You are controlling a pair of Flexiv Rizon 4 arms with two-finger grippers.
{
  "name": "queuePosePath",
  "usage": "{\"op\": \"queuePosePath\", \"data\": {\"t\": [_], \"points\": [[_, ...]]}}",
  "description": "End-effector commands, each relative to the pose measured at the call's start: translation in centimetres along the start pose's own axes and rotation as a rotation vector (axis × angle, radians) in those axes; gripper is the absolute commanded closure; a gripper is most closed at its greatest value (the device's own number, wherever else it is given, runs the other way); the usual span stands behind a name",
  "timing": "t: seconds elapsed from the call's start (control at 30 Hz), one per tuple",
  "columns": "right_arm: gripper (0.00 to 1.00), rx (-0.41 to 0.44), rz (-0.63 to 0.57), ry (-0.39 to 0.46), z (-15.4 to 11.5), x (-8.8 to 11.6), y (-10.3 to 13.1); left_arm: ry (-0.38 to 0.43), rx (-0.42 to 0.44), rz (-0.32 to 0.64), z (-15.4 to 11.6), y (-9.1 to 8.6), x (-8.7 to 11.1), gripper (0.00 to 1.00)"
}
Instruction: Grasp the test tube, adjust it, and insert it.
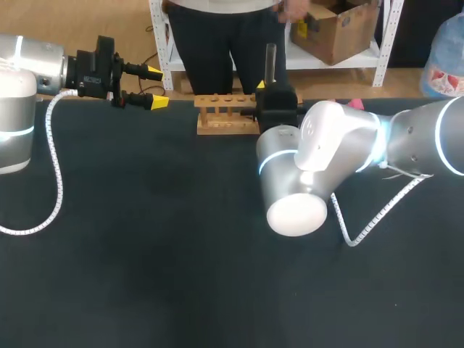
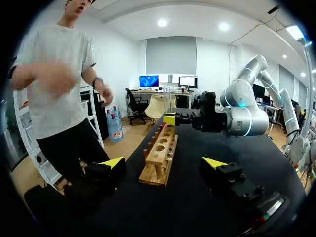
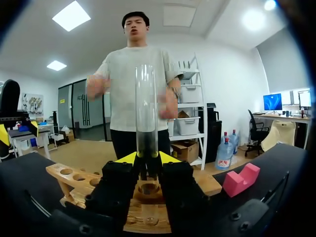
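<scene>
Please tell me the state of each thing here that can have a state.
test tube: upright, held around its middle, its lower part in a hole of the wooden rack.
wooden rack: standing upright, other visible holes empty.
left gripper: open, holding nothing.
right gripper: shut on the test tube.

Both arms silver-grey, fat rounded joints, glowing pale-blue rings. Left arm (image 1: pixel 18 94): white coiled cable trailing at 6 o'clock. Right arm (image 1: pixel 326 156): same coil at 5 o'clock, round end cap. Left gripper (image 1: pixel 156 87) and right gripper (image 3: pixel 147 158): black blocks, yellow tips, visible screw heads.
</scene>
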State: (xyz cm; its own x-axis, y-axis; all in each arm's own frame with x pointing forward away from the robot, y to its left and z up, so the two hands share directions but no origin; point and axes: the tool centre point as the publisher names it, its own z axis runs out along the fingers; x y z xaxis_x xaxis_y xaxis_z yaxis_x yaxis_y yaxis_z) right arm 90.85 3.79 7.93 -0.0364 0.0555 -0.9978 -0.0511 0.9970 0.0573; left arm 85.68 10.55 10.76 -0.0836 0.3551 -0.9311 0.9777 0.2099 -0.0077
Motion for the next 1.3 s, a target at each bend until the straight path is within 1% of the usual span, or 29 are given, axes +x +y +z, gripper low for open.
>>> {"op": "queuePosePath", "data": {"t": [0.03,0.07,0.1,0.13,0.47,0.83,1.1,1.3], "points": [[0.6,-0.231,0.002,0.003,-0.1,0.3,-0.3,-0.001,0.001,0.001,0.0,0.1,0.1,0.0],[0.39,-0.228,0.001,0.005,-0.2,0.3,-0.3,-0.001,0.001,0.001,0.0,0.1,0.1,0.0],[0.1,-0.227,0.001,0.006,-0.2,0.2,-0.4,-0.001,0.001,0.001,0.0,0.1,0.1,0.0],[0.0,-0.226,0.001,0.008,-0.2,0.2,-0.4,-0.001,0.001,0.001,0.0,0.1,0.1,0.0],[0.0,-0.221,0.0,0.026,-1.1,-0.2,-0.6,-0.001,0.001,0.001,0.0,0.1,0.1,0.0],[0.0,-0.222,0.01,0.058,-3.4,-1.3,-1.3,-0.001,0.001,0.001,0.0,0.1,0.1,0.0],[0.0,-0.279,0.054,0.107,-5.1,-1.9,-1.7,-0.001,0.001,0.001,0.0,0.1,0.1,0.0],[0.0,-0.376,0.081,0.161,-6.4,-2.3,-2.2,-0.001,0.001,0.001,0.0,0.1,0.1,0.0]]}}
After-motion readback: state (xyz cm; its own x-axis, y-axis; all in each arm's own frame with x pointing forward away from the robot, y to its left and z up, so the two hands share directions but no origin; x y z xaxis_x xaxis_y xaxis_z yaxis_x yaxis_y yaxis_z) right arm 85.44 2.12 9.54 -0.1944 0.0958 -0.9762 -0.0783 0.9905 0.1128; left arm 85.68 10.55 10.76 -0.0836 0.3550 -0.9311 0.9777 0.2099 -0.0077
